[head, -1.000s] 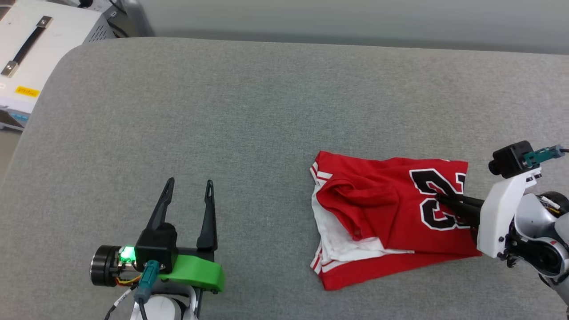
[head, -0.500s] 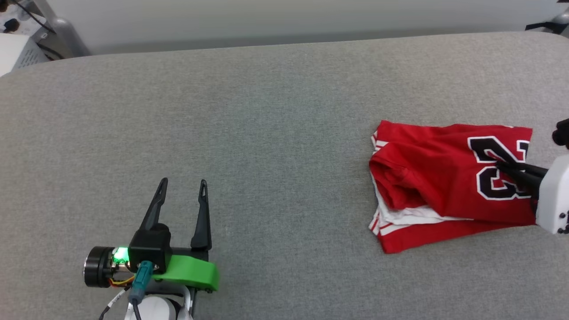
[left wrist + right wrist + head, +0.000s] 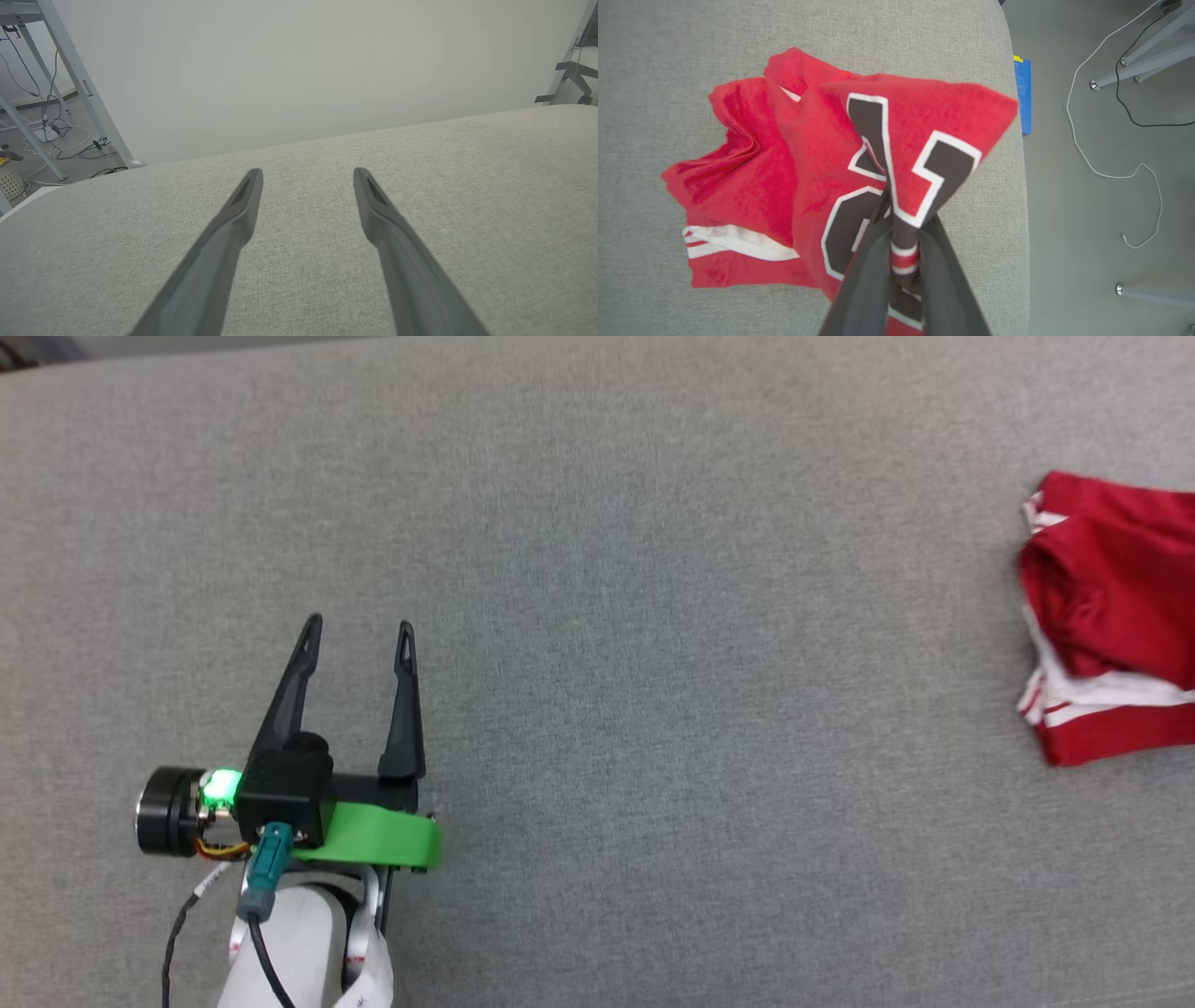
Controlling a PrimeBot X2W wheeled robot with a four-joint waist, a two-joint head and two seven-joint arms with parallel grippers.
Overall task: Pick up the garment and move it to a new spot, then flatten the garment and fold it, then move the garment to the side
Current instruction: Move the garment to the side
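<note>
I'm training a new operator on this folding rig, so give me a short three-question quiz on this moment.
1. True or false: the left gripper has its jaws shut on the garment.
2. Multiple choice: the jaws of the right gripper are A) open above the grey surface, B) shut on the garment, C) shut on a cable.
3. Short answer: what colour outlines the black number printed on the garment?

Key:
1. False: its jaws stand open over the bare grey surface, apart from the garment.
2. B.
3. White.
</note>
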